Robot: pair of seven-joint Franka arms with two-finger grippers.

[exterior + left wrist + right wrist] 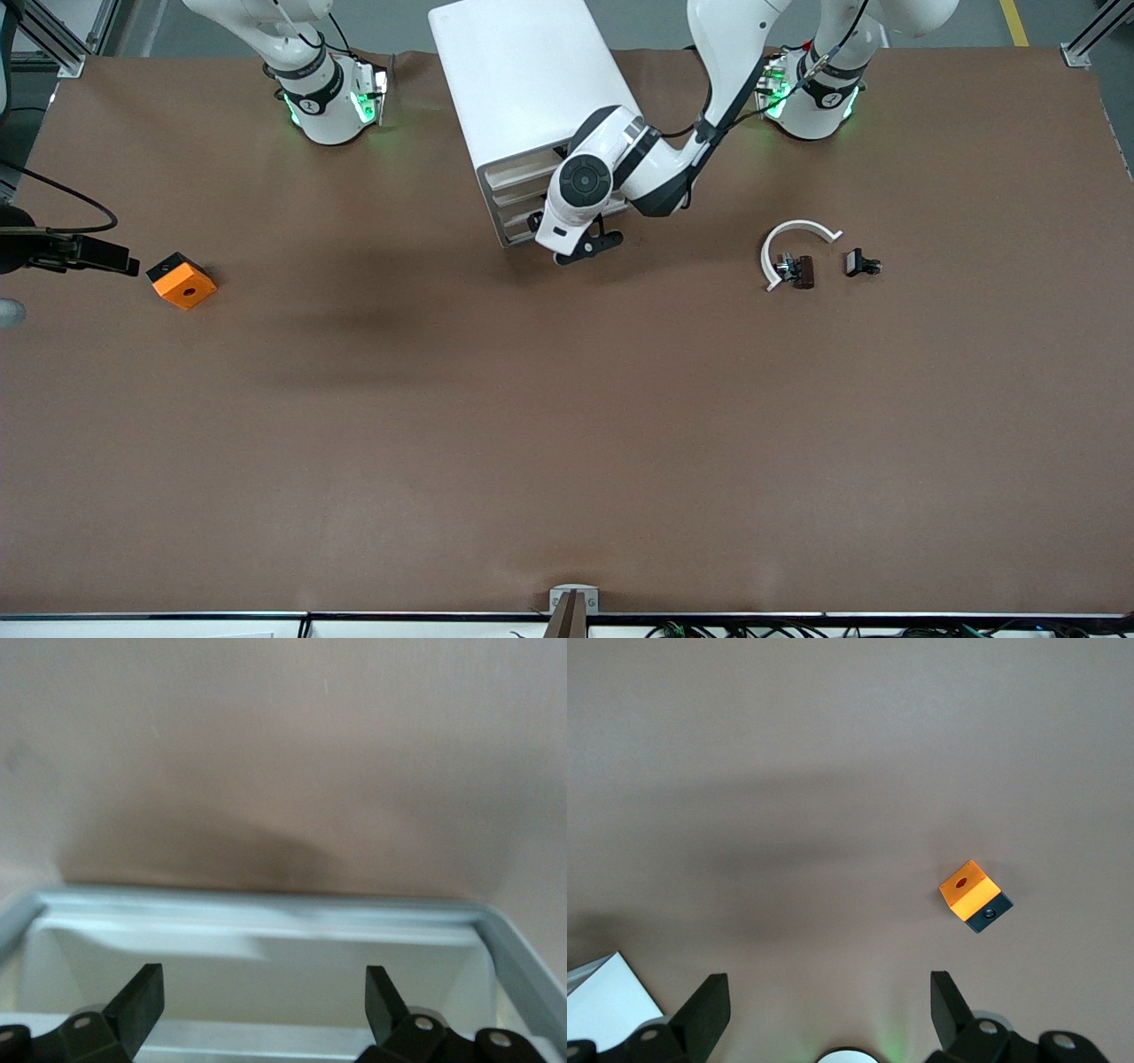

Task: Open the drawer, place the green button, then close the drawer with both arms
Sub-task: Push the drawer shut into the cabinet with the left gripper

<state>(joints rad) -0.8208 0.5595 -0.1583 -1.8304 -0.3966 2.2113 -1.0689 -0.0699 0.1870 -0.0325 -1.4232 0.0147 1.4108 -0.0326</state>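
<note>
The left gripper [580, 248] is low at the front of the white cabinet [523, 84], at its lowest drawers. In the left wrist view its fingers [142, 997] are spread wide with nothing between them, and they hang in front of the closed drawers, whose pale fronts and grey rim are seen under them, with the brown table [567, 425] past the rim. The button cannot be found with certainty in any view; no drawer is open. The right arm waits high above the table, and its gripper [828, 1014] is released too, holding nothing, over the table near its own base [328, 97]. An orange cube [182, 280] lies toward the right arm's end of the table. A white ring [793, 244] with small dark parts [797, 270] lies toward the left arm's end, nearer to the front camera than the left base.
</note>
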